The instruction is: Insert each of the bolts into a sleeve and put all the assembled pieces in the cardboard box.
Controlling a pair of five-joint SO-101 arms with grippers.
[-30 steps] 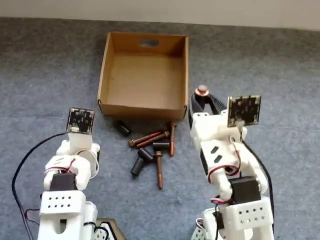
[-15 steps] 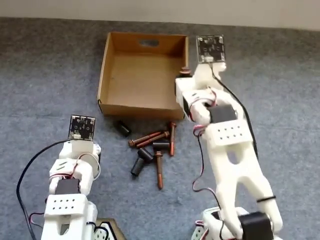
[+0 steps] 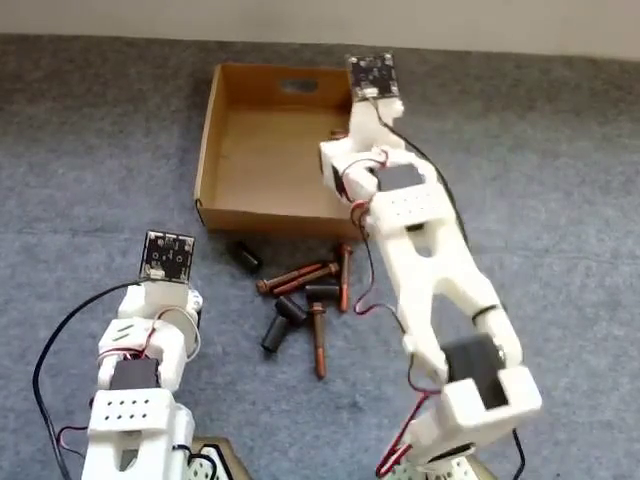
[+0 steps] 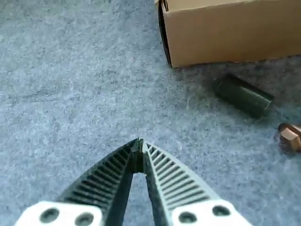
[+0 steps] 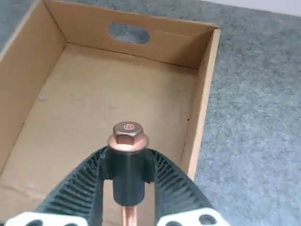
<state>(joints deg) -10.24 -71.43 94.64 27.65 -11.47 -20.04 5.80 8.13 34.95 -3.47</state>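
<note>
My right gripper [image 5: 127,162] is shut on a black sleeve [image 5: 128,176] with a copper bolt [image 5: 128,134] through it, held upright over the floor of the cardboard box [image 5: 203,89], near its right wall. In the high view the right arm [image 3: 390,190] stretches over the box [image 3: 208,150]. My left gripper [image 4: 138,147] is shut on nothing, low over the carpet beside the box's front corner [image 4: 225,28]. A loose sleeve [image 4: 244,96] and a bolt head [image 4: 289,136] lie off to its right. Four bolts [image 3: 298,277] and several sleeves [image 3: 291,308] lie in front of the box.
The left arm [image 3: 140,340] sits at the front left of the grey carpet [image 3: 90,150]. One sleeve [image 3: 243,257] lies apart near the box's front wall. The box floor is bare.
The right arm has swung from beside the box's right front corner to over the box, carrying the bolt and sleeve. The left arm has barely shifted.
</note>
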